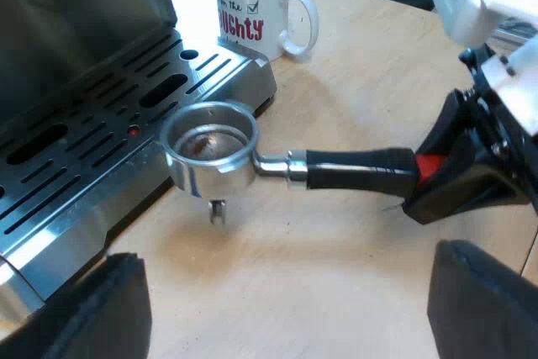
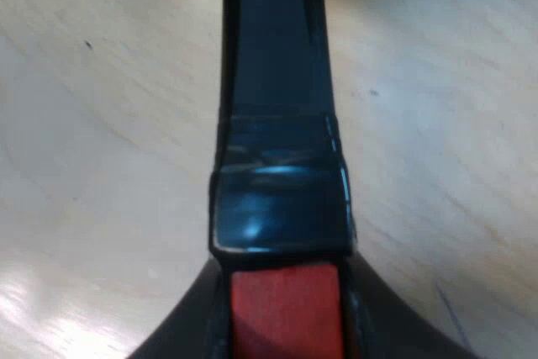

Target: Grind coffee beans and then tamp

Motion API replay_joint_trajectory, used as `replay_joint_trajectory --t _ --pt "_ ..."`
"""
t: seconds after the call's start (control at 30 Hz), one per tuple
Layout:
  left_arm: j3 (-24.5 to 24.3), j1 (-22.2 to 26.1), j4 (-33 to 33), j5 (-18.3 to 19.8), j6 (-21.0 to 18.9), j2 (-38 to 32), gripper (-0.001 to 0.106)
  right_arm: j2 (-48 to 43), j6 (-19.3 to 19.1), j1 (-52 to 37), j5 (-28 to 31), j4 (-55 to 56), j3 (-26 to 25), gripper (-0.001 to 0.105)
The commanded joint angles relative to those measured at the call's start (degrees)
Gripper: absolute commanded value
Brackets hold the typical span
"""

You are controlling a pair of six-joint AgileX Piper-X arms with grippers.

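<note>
now the right tool (image 1: pixel 433 176) pinches the holder (image 1: pixel 210 167) by its red end; the left tool (image 1: pixel 290 304) gapes, empty.

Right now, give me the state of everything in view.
holder, held beside the espresso machine, grounds in basket.
mug, upright on the table.
left gripper, open, holding nothing.
right gripper, shut on holder's red end.
</note>
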Motion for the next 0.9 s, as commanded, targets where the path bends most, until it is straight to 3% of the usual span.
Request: replay_joint_trajectory --t 0.03,0.3,0.47,0.73,0.9 --pt "-0.4 -0.2 -0.3 -0.1 -1.8 -0.2 0.070 -0.8 -0.8 -0.1 1.5 -3.3 1.2 0.000" --pt "-0.4 -0.2 -0.3 -0.1 -2.5 -0.2 0.070 2.7 -1.2 -0.7 1.3 -7.3 2.2 0.000" --pt "-0.4 -0.2 -0.3 -1.1 -2.5 -0.2 0.070 7.1 -1.2 -4.2 -2.9 -12.3 2.2 0.000" --pt "0.7 -0.2 -0.4 -9.7 -2.3 -0.2 0.070 10.5 -1.2 -6.1 -4.7 -15.8 2.2 0.000" --pt "4.2 -0.2 -0.4 -10.5 -2.3 -0.1 0.070 12.7 -1.2 -6.1 -4.7 -16.0 2.2 0.000"
